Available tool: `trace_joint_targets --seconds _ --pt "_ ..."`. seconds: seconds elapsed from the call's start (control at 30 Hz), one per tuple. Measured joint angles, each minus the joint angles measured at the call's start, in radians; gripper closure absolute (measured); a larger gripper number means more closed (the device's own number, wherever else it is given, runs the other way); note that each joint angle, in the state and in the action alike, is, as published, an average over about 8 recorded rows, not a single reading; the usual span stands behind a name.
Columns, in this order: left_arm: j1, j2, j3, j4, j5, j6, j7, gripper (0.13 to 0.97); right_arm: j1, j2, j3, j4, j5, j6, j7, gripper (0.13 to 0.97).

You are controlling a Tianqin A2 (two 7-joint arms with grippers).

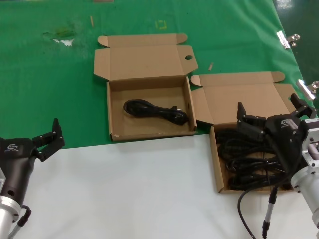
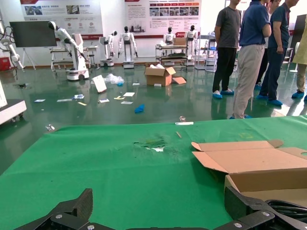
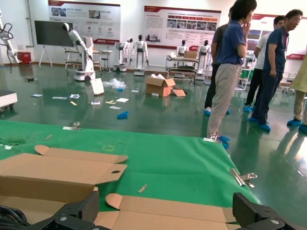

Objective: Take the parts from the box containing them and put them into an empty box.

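Observation:
The source box (image 1: pixel 215 164) sits at the right with its lid (image 1: pixel 244 94) open, and holds several black power cords (image 1: pixel 244 159). My right gripper (image 1: pixel 271 109) hovers over it, open and empty; in the right wrist view (image 3: pixel 165 215) its jaws stand wide over that lid (image 3: pixel 192 213). The receiving box (image 1: pixel 149 133) stands in the middle with its lid (image 1: pixel 144 59) open and one coiled cord (image 1: pixel 154 110) inside. It also shows in the left wrist view (image 2: pixel 268 179). My left gripper (image 1: pixel 47 134) is parked at the lower left, open and empty.
Green cloth (image 1: pixel 50 89) covers the far half of the table, with a torn patch (image 1: pixel 62 37). The near half is white (image 1: pixel 149 189). Metal clips (image 1: pixel 286 40) hold the cloth at the right edge. People (image 3: pixel 230 72) stand beyond the table.

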Motion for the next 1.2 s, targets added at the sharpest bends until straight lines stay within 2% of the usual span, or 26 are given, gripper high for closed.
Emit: trace_joint_targets --seconds 1.2 --pt "0.0 0.0 0.0 0.0 0.0 0.0 0.0 0.132 0.0 0.0 0.0 0.0 0.0 0.0 0.0 0.129"
